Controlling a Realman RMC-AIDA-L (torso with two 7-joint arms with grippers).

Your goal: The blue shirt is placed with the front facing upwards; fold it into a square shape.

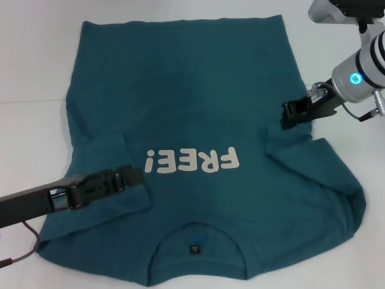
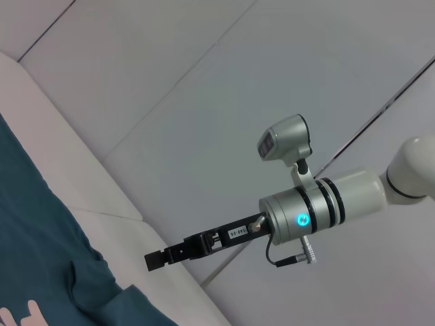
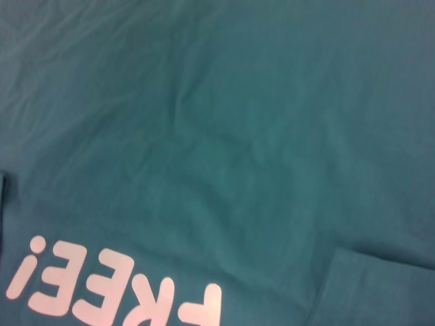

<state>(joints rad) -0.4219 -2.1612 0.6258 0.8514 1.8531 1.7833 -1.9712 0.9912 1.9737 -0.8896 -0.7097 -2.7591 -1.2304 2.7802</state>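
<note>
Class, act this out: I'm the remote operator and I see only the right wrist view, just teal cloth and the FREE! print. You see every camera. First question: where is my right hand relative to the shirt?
Observer: The right hand is at the right edge of the blue shirt, on the far side of the right sleeve. I can't tell whether it touches the cloth.
Operator: And the other arm?
Observer: The left hand is over the left sleeve, beside the print's exclamation mark.
Operator: Which end of the shirt faces the robot?
Observer: The collar lies nearest the robot and the hem is at the far side.
</note>
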